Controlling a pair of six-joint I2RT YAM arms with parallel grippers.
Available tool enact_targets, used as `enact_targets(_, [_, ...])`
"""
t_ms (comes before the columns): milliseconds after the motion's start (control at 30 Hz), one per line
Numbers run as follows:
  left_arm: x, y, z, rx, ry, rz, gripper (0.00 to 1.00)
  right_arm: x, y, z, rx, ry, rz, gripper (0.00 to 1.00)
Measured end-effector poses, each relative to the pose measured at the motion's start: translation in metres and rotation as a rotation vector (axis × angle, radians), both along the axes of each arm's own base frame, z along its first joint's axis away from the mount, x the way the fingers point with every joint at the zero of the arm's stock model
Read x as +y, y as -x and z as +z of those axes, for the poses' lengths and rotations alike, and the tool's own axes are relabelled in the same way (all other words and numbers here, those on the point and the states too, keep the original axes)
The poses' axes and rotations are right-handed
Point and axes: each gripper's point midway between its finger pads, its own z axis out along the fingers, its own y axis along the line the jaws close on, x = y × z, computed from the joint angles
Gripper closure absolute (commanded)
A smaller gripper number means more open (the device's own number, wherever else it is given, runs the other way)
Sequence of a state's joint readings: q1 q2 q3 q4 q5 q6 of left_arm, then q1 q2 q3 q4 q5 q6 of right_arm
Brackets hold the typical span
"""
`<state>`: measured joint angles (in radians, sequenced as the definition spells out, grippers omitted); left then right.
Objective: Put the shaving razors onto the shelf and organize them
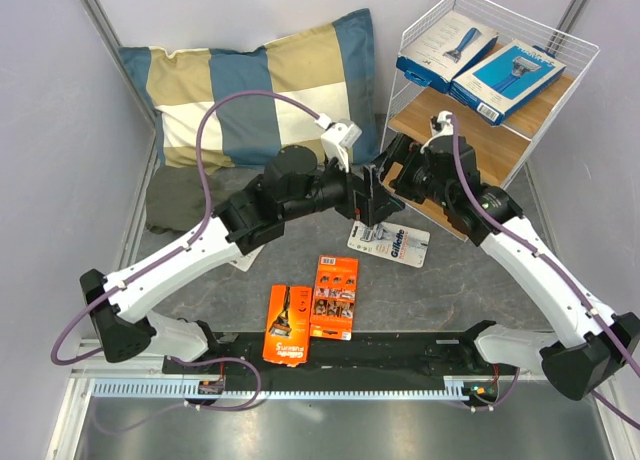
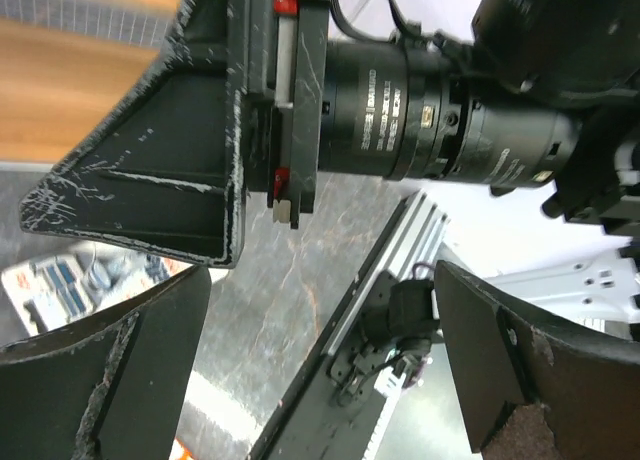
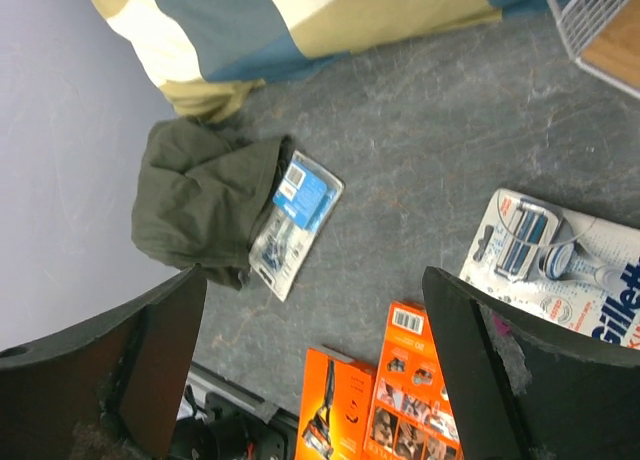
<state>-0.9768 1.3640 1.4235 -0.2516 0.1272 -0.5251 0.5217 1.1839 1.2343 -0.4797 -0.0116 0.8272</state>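
The shelf (image 1: 497, 152) stands at the back right with two blue razor boxes (image 1: 447, 47) (image 1: 508, 78) on its top board. A Gillette blister pack (image 1: 392, 243) lies on the table in front of it, and also shows in the right wrist view (image 3: 560, 265). Two orange cards (image 1: 285, 325) (image 1: 334, 297) lie near the front. A second blister pack (image 3: 297, 220) lies by a green cloth; the left arm hides it from above. My left gripper (image 1: 372, 208) is open and empty high above the table. My right gripper (image 1: 397, 170) is open and empty beside the shelf's lower board.
A blue-and-tan checked pillow (image 1: 265, 85) leans at the back left. A crumpled green cloth (image 3: 205, 195) lies in front of it. The two grippers are close together at mid-table. A black rail (image 1: 400, 355) runs along the near edge.
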Motion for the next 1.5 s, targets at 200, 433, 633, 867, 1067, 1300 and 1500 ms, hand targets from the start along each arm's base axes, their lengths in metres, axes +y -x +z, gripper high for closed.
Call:
enact_targets(200, [0.001,-0.011,0.045,-0.061,0.102,-0.036,0.0,-0.01,-0.013,0.046,-0.106,-0.023,-0.079,0.02])
enact_targets(433, [0.004,-0.02,0.093,-0.151,0.214,-0.061,0.05,-0.014,-0.02,0.1,-0.238,-0.082,-0.115,0.02])
enact_targets(633, [0.008,-0.014,0.125,-0.203,0.272,-0.074,0.06,-0.019,-0.015,0.131,-0.33,-0.132,-0.127,0.02])
enact_targets(867, [0.02,0.002,0.171,-0.283,0.353,-0.098,0.07,-0.045,0.014,0.171,-0.478,-0.214,-0.172,0.02])
enact_targets(1067, [0.035,0.015,0.188,-0.316,0.384,-0.1,0.08,-0.071,0.044,0.211,-0.621,-0.284,-0.213,0.02])
enact_targets(1300, [0.07,0.046,0.219,-0.385,0.462,-0.105,0.14,-0.114,0.094,0.262,-0.82,-0.36,-0.289,0.02])
enact_targets(1500, [0.111,0.086,0.237,-0.49,0.582,-0.123,0.2,-0.158,0.157,0.293,-1.032,-0.47,-0.344,0.02])
